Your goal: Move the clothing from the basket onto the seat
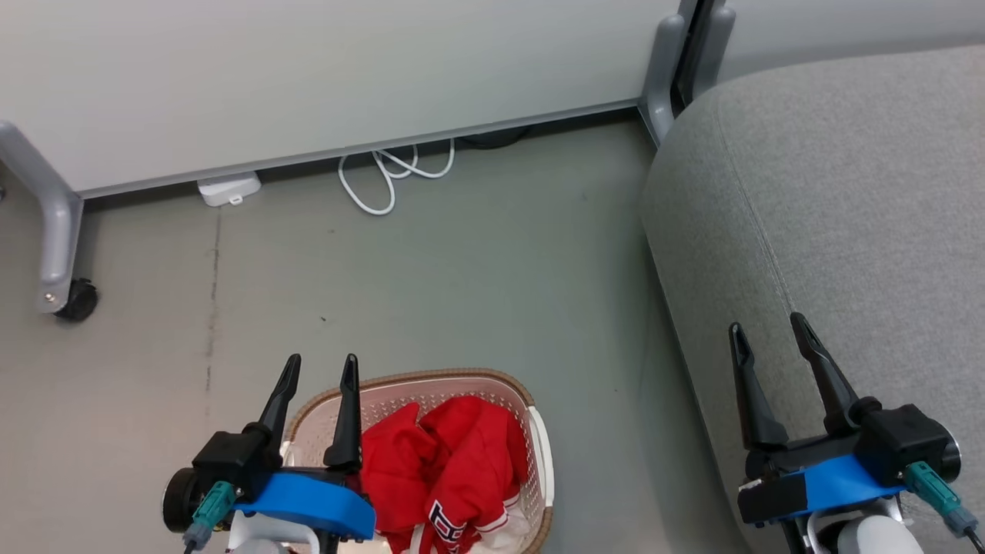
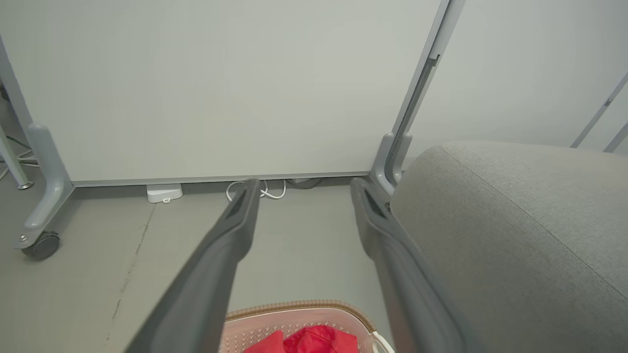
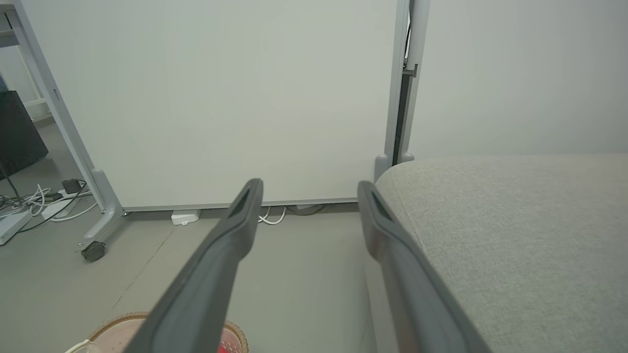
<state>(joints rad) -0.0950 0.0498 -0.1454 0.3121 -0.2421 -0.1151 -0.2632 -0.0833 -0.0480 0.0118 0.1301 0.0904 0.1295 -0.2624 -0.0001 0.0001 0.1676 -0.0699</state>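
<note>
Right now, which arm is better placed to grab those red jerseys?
Left. The left pincer, open, hovers at the laundry basket, beside the red jerseys; the right pincer, also open, is over the grey sofa, apart from them.

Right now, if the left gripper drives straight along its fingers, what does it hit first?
Looks free at first: the left gripper, open, points beyond the basket over floor. First contact would probably be the white panel, though depth is hard to judge.
</note>
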